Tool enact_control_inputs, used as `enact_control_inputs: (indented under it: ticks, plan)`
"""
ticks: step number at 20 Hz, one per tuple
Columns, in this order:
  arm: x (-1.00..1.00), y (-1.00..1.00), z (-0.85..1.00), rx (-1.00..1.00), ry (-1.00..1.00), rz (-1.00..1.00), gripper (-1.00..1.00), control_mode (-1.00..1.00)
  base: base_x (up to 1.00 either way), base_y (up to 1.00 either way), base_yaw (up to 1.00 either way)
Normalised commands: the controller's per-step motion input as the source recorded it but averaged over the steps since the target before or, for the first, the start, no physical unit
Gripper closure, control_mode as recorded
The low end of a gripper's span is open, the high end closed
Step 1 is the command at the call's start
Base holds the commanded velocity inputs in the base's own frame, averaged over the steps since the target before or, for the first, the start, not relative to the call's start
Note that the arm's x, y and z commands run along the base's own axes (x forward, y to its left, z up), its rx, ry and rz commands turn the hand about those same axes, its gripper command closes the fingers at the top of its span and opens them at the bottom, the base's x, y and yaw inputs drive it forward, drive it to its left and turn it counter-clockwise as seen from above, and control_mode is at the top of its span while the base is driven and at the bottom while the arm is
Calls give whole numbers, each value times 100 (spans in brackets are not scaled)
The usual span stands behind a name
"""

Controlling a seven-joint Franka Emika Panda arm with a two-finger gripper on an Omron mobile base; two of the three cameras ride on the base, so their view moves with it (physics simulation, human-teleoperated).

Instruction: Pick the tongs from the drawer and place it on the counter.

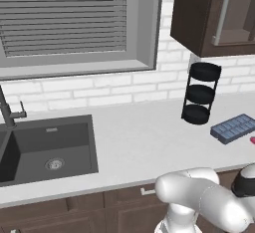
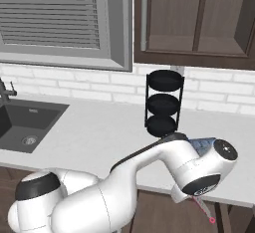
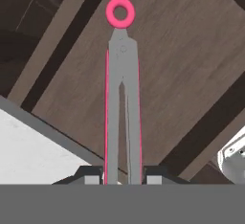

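Two dark fingertips [image 3: 91, 174] of the claw [image 3: 122, 176] pinch the tongs [image 3: 122, 98] at the bottom centre of the hand view, pink ring uppermost. In the right base view, lower right, the tongs hang below the pale surface [image 2: 99, 127] edge. An ice tray [image 1: 233, 127] lies on the surface.

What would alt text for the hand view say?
Grey tongs with pink edges and a pink ring at the far end stick out from between the gripper fingertips, held over an open brown wooden drawer. A corner of pale counter shows at lower left.
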Motion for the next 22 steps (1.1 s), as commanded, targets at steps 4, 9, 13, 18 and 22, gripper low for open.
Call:
enact_control_inputs:
  ticks: [4, 9, 13, 18, 22]
  plan:
    - [39, 31, -22, -7, 2, 5, 100, -100, 0, 0, 0]
    - [63, 19, -20, -3, 0, 9, 100, -100, 0, 0, 0]
    - [73, 5, -15, -6, -4, 9, 100, -100, 0, 0, 0]
    - [83, 0, -14, -13, -8, 6, 100, -100, 0, 0, 0]
    - [48, 0, -33, -16, -1, 9, -100, -100, 0, 0, 0]
